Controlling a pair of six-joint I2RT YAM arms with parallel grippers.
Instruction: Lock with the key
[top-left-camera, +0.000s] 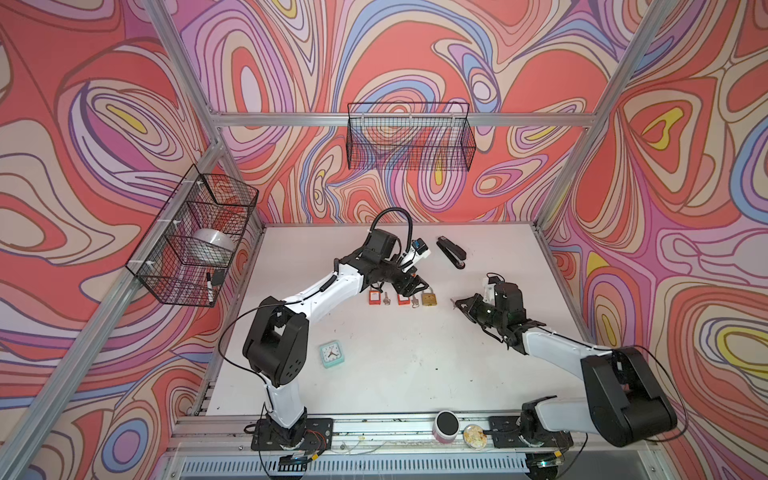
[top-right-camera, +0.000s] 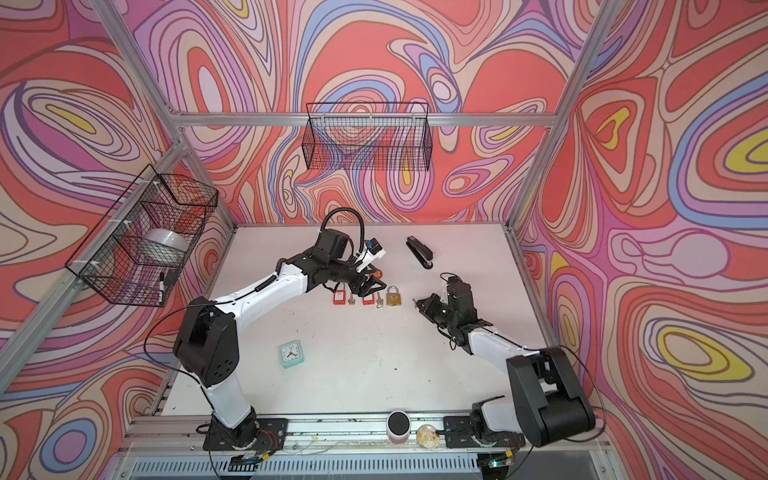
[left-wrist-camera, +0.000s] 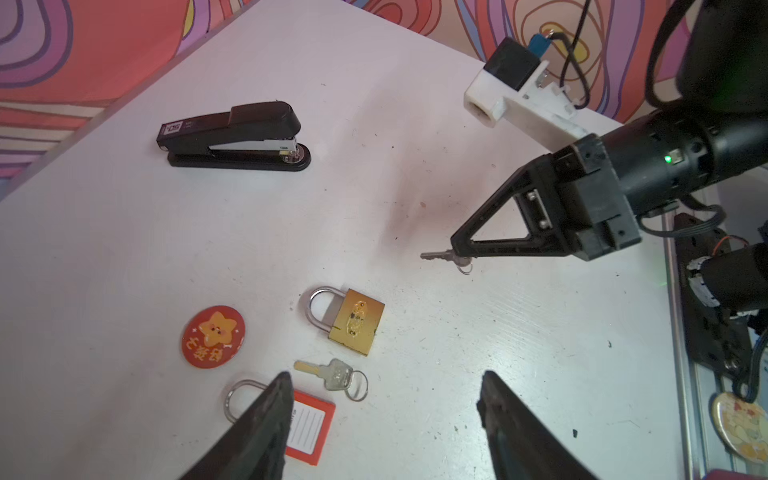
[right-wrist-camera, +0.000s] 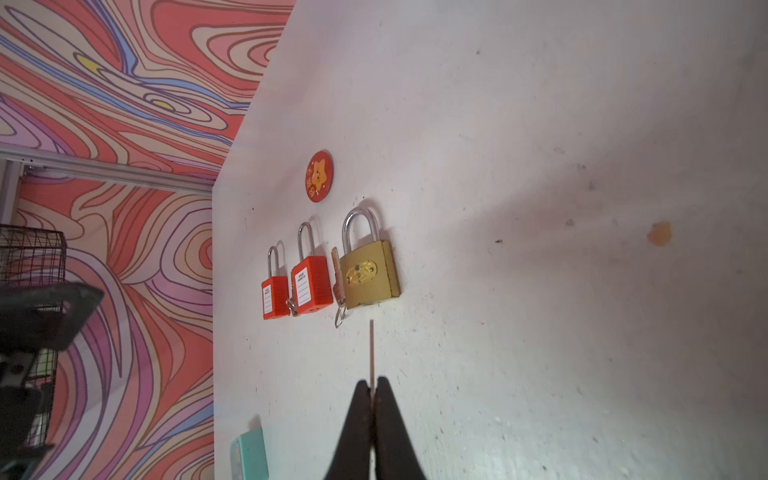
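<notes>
Worktop (top-left-camera: 395, 374) carries the brass padlock (right-wrist-camera: 368, 272), which lies flat with its shackle toward the back wall in both top views.

Right tool (right-wrist-camera: 372, 385): fingers pressed together, pinching the key (right-wrist-camera: 372, 349) by its head. The blade sticks out past the fingertips and points at the bottom face of the brass padlock, near it but not touching. In the left wrist view the same key (left-wrist-camera: 436, 255) shows a small ring hanging at its head.

Left tool (left-wrist-camera: 385, 374): fingers spread wide, holding nothing. It hangs just beside the brass padlock, over the nearer red padlock (right-wrist-camera: 311, 289), and 1 finger (left-wrist-camera: 274, 411) hides part of that lock's body.

Other items, placed from the brass padlock:
- Nearer red padlock lies just beside it, in a row with it; the farther red padlock (right-wrist-camera: 275, 297) is next along the same row.
- Second key (left-wrist-camera: 328, 374), with ring, lies flat between it and the nearer red padlock.
- Round red badge (left-wrist-camera: 213, 336) lies near it, on the shackle side.
- Stapler (top-left-camera: 451, 252) sits well apart from it, toward the back wall.
- Clock (top-left-camera: 331, 353) sits well apart from it, toward the front edge.
</notes>
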